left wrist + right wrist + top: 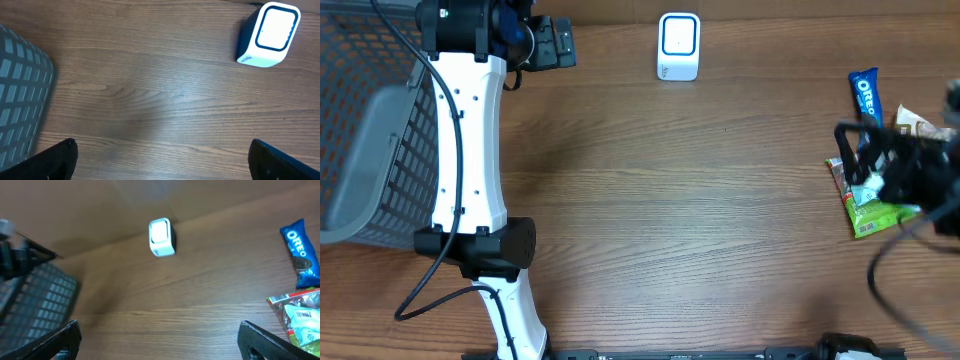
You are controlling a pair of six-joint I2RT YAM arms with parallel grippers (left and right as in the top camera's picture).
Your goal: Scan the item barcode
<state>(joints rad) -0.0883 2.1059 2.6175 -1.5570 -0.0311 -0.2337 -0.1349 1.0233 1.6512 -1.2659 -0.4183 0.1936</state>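
The white barcode scanner (679, 45) stands at the table's back edge, its pale window also showing in the left wrist view (268, 35) and the right wrist view (161, 236). A green snack packet (875, 210) lies flat at the right side, with a barcode label showing on it (300, 317). My right gripper (855, 160), blurred, hovers over that packet and is open (165, 345), holding nothing. My left gripper (555, 42) is open at the back left, left of the scanner, with bare wood between its fingers (162, 160).
A blue Oreo pack (866, 95) (300, 255) lies behind the green packet, and another wrapped item (912, 122) lies beside it. A grey mesh basket (365, 150) (22, 95) (40, 305) fills the left edge, under the left arm.
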